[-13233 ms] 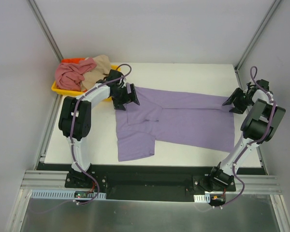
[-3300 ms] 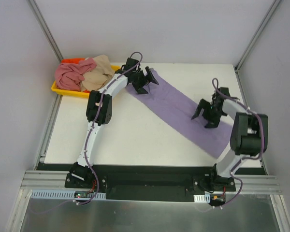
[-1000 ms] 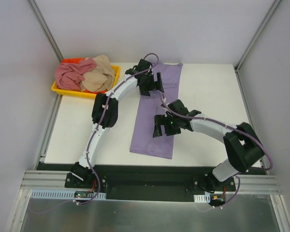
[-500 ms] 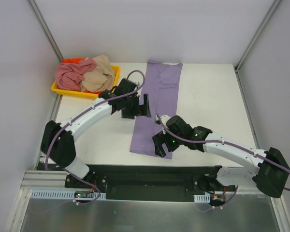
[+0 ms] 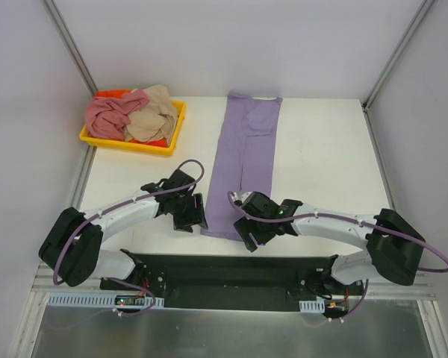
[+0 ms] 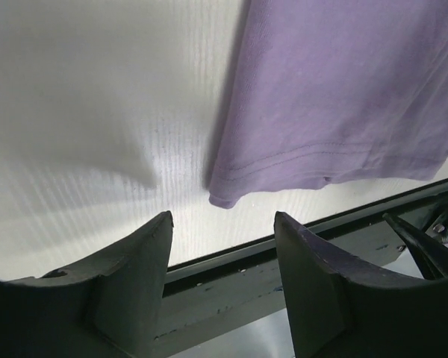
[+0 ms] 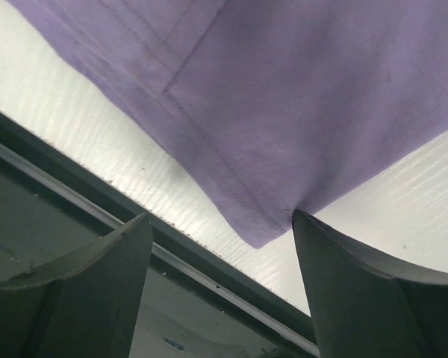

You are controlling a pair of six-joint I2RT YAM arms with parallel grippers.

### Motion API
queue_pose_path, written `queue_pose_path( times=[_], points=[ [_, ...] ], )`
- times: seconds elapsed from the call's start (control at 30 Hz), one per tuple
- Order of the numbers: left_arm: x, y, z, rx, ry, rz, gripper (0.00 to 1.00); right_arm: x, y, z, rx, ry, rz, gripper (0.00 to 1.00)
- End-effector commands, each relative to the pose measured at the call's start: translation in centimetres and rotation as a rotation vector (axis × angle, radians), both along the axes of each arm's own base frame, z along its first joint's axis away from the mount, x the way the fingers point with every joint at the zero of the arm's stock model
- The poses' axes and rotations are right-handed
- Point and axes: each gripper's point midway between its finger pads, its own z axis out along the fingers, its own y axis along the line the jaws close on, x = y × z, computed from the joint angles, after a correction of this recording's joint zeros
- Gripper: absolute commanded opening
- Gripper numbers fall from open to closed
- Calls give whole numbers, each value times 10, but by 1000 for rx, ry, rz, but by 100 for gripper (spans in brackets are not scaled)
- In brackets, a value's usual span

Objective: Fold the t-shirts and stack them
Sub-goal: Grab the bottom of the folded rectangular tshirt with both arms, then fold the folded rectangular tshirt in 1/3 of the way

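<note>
The lavender t-shirt (image 5: 246, 160) lies folded into a long narrow strip running from the table's far edge to its near edge. My left gripper (image 5: 195, 218) is open and empty beside the strip's near left corner (image 6: 224, 198). My right gripper (image 5: 252, 237) is open and empty at the strip's near right corner (image 7: 265, 237), with one fingertip (image 7: 302, 224) at the hem's edge. The dusty pink t-shirt (image 5: 110, 115) and the beige t-shirt (image 5: 155, 113) lie crumpled in the yellow tray (image 5: 131, 142) at the far left.
The table's near edge and a black rail (image 5: 224, 265) run just below both grippers. Grey walls and metal posts (image 5: 71, 46) close in the left, right and back.
The left arm has drawn back from the strip's middle to its near end, and the grippers now sit at its two near corners. The shirt has not moved in the last second.
</note>
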Motion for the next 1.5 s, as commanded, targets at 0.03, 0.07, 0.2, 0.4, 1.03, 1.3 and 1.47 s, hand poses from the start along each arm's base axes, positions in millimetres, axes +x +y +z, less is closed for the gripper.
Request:
queue_pose_path(
  times=[0.03,0.07,0.2,0.4,1.03,1.3,1.47],
  points=[
    [1,-20,-10,-70,36,-3,52,7,-4,-7,-68,-13,3,75],
    [1,-22,-12,-68,45,-7,47,6,-5,-9,-73,-11,3,73],
    [3,-20,-21,-35,63,-3,26,3,-8,-14,-91,6,9,72],
    [1,-16,-28,-11,70,-3,0,3,-15,-24,-147,7,-2,55],
    [-45,-15,32,-240,-118,-87,0,-67,5,26,159,121,149,1],
    [2,-30,92,-258,-348,-92,0,-23,5,78,191,-50,58,0],
    [69,-44,117,-172,-425,-10,0,56,-7,103,162,-220,-119,0]
  ],
)
